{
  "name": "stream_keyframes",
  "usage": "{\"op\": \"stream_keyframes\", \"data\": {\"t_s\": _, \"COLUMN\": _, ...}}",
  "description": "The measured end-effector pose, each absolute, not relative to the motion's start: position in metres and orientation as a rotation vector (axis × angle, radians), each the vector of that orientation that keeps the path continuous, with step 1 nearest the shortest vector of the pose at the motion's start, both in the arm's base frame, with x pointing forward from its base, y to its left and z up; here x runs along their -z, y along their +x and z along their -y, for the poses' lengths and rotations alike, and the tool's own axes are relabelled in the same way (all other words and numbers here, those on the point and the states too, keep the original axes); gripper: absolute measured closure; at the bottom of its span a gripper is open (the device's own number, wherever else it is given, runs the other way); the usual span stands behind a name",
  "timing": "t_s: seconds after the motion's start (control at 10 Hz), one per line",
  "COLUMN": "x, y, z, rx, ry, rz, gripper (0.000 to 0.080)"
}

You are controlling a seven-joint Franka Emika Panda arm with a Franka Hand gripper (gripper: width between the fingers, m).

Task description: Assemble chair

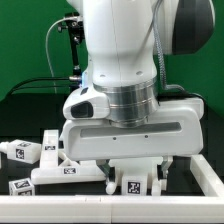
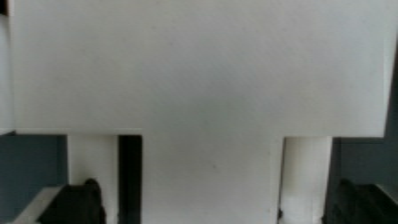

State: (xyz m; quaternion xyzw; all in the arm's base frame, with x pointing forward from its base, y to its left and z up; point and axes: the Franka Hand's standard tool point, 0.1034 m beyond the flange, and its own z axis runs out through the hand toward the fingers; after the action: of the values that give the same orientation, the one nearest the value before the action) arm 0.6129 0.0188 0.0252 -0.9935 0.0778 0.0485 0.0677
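The chair is in loose white pieces with small square tags. One tagged piece stands on the black table right under my gripper, between its two fingers. In the wrist view a broad white slab fills most of the picture and narrows toward my gripper. My dark fingers stand wide apart on either side of that narrow part. Whether they touch it cannot be made out. More chair pieces lie at the exterior view's lower left.
Several tagged white pieces cluster at the exterior view's left, among them a block, a bar and a low piece. A white edge shows at the right. A black stand rises behind the arm.
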Motion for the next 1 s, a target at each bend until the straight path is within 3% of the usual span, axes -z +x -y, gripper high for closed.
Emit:
{"op": "stream_keyframes", "data": {"t_s": 0.1, "x": -0.026, "y": 0.613, "z": -0.019, "rx": -0.145, "ry": -2.993, "rz": -0.234, "gripper": 0.015}}
{"op": "stream_keyframes", "data": {"t_s": 0.2, "x": -0.025, "y": 0.613, "z": -0.019, "rx": -0.146, "ry": -2.993, "rz": -0.234, "gripper": 0.0241}}
{"op": "stream_keyframes", "data": {"t_s": 0.3, "x": -0.026, "y": 0.613, "z": -0.019, "rx": -0.145, "ry": -2.993, "rz": -0.234, "gripper": 0.0241}}
{"op": "stream_keyframes", "data": {"t_s": 0.4, "x": -0.028, "y": 0.615, "z": -0.019, "rx": -0.137, "ry": -2.993, "rz": -0.234, "gripper": 0.0441}}
{"op": "stream_keyframes", "data": {"t_s": 0.5, "x": -0.028, "y": 0.615, "z": -0.019, "rx": -0.137, "ry": -2.993, "rz": -0.234, "gripper": 0.0558}}
{"op": "stream_keyframes", "data": {"t_s": 0.6, "x": -0.028, "y": 0.616, "z": -0.018, "rx": -0.135, "ry": -2.993, "rz": -0.234, "gripper": 0.0728}}
{"op": "stream_keyframes", "data": {"t_s": 1.0, "x": -0.036, "y": 0.606, "z": -0.048, "rx": -0.13, "ry": -2.993, "rz": -0.196, "gripper": 0.0795}}
